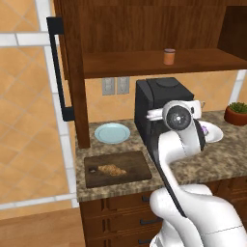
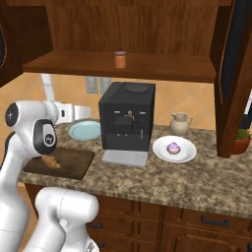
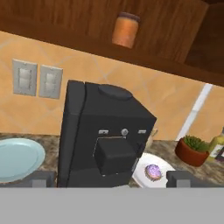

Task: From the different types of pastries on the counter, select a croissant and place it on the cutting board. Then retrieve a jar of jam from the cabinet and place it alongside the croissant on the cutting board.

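The golden-brown croissant (image 1: pixel 112 170) (image 2: pixel 49 162) lies on the dark cutting board (image 1: pixel 132 166) (image 2: pixel 74 162) at the counter's (image 2: pixel 197 182) left end. On the open cabinet's shelf (image 1: pixel 144 62) stands the orange jar of jam (image 1: pixel 169 56) (image 2: pixel 120 59) (image 3: pixel 125 29). My gripper (image 3: pixel 111 181) is open and empty, its fingertips (image 3: pixel 43 179) set wide apart. It hangs above the counter in front of the black coffee machine (image 3: pixel 105 131), well below the jar. The pink-purple pastry (image 2: pixel 173 147) (image 3: pixel 152 171) rests on a white plate (image 2: pixel 184 155).
A light blue plate (image 1: pixel 112 132) (image 2: pixel 84 130) sits behind the board. A cream pitcher (image 2: pixel 180 124) and a potted plant (image 1: pixel 236 113) (image 3: pixel 192 151) stand to the right. The cabinet door (image 1: pixel 72 67) with its black handle (image 1: pixel 58 67) stands open at the left.
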Available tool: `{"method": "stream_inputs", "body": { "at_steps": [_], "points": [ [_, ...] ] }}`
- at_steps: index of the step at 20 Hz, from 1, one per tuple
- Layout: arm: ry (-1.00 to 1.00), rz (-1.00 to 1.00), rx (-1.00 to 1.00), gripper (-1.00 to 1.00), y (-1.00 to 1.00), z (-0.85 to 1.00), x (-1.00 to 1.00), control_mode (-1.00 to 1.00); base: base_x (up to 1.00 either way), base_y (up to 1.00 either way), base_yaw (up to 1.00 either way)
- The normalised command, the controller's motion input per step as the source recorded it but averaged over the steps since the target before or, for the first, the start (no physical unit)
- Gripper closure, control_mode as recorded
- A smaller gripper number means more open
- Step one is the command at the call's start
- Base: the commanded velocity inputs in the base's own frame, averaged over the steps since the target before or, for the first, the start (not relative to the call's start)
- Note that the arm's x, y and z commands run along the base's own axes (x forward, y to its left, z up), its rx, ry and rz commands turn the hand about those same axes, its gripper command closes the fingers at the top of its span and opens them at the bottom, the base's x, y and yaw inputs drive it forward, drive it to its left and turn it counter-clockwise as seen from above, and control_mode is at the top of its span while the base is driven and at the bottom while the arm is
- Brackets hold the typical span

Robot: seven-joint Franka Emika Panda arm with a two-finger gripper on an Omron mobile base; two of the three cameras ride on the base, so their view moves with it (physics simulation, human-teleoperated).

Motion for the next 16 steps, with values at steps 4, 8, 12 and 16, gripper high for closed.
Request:
{"method": "stream_inputs", "body": {
  "at_steps": [4, 8, 12, 16],
  "points": [
    [0.13, -0.14, 0.01, -1.00, -0.71, 0.67, -0.32, -1.00, 0.00, 0.00, 0.00],
    [0.19, -0.07, 0.01, -1.00, -0.63, 0.64, -0.35, -1.00, 0.00, 0.00, 0.00],
    [0.24, 0.00, 0.01, -1.00, -0.48, 0.52, -0.44, -1.00, 0.00, 0.00, 0.00],
    [0.02, 0.09, 0.14, -1.00, -0.08, 0.49, -0.13, -1.00, 0.00, 0.00, 0.00]
  ]
}}
